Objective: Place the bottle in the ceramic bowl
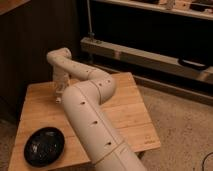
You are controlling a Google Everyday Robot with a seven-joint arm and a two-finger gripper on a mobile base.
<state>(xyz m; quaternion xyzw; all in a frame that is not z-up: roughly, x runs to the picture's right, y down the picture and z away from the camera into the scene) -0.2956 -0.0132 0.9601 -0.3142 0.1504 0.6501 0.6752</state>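
The glossy black ceramic bowl [44,146] sits empty on the front left of the wooden table [130,112]. My white arm reaches from the lower right over the table and bends down at the far left. My gripper [59,94] hangs there, pointing down, low over the table's back left part and well behind the bowl. The bottle does not show; the spot under the gripper is hidden by the wrist.
The table is small and square with a front edge near the bowl. Dark cabinets stand behind it on the left. A low metal shelf rail [150,57] runs along the back right. Speckled floor [180,130] lies to the right.
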